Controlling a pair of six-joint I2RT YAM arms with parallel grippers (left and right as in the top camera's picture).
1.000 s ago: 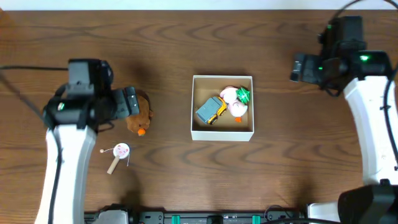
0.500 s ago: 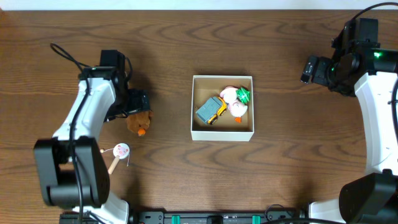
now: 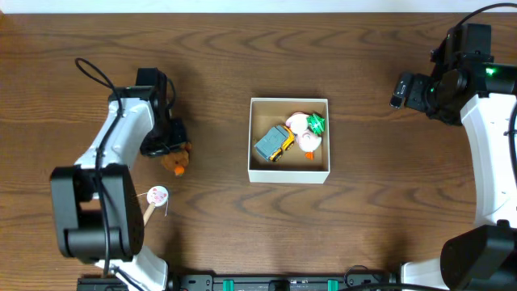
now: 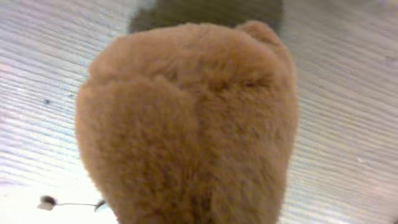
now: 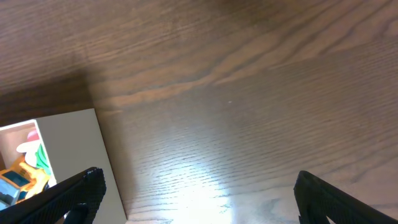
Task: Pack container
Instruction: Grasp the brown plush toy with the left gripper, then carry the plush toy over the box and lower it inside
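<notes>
The container (image 3: 288, 174), a white-walled square box, sits mid-table holding a blue-and-yellow toy truck (image 3: 274, 143) and a pink-and-white toy (image 3: 305, 134). Left of it lies a brown plush toy (image 3: 180, 164) with an orange tip. My left gripper (image 3: 166, 145) is down on the plush and shut on it. The plush (image 4: 186, 124) fills the left wrist view and hides the fingers. My right gripper (image 3: 397, 89) hovers at the far right, open. In its wrist view the right gripper (image 5: 199, 199) spans bare wood beside the container's wall (image 5: 68, 155).
A small pink round toy on a wooden stick (image 3: 155, 199) lies on the table below the plush, near the left arm's base. Dark wood table all around.
My left arm swung round over the brown plush and its jaws closed on it; the plush shifted slightly. The right arm drew back a little to the right, then held still.
</notes>
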